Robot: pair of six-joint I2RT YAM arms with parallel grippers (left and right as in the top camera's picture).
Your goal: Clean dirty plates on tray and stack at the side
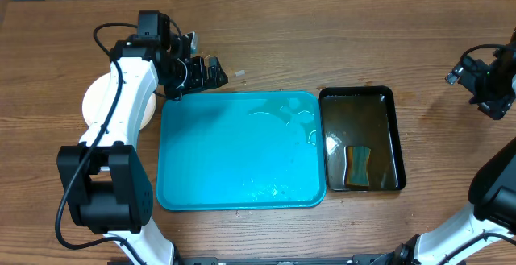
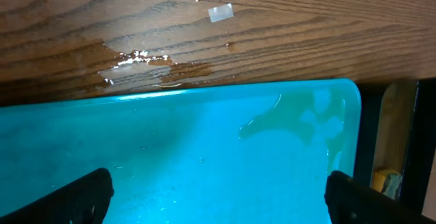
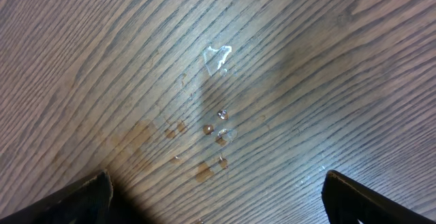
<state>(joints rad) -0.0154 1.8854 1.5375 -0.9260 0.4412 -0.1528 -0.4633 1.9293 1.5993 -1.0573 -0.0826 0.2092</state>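
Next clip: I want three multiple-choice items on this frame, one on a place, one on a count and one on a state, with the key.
1. Where do the plates lie relative to the blue tray?
A. on it
B. left of it, on the table
C. right of it

2. How many plates lie on the blue tray?
A. three
B. one
C. none

3. How is the left gripper?
A. open, holding nothing
B. shut on a plate
C. shut on the tray's rim

Key:
1 B: the overhead view shows them beside the tray's left edge.
2 C: the tray holds only wet streaks.
3 A: its wrist view shows the fingers wide apart with nothing between them.
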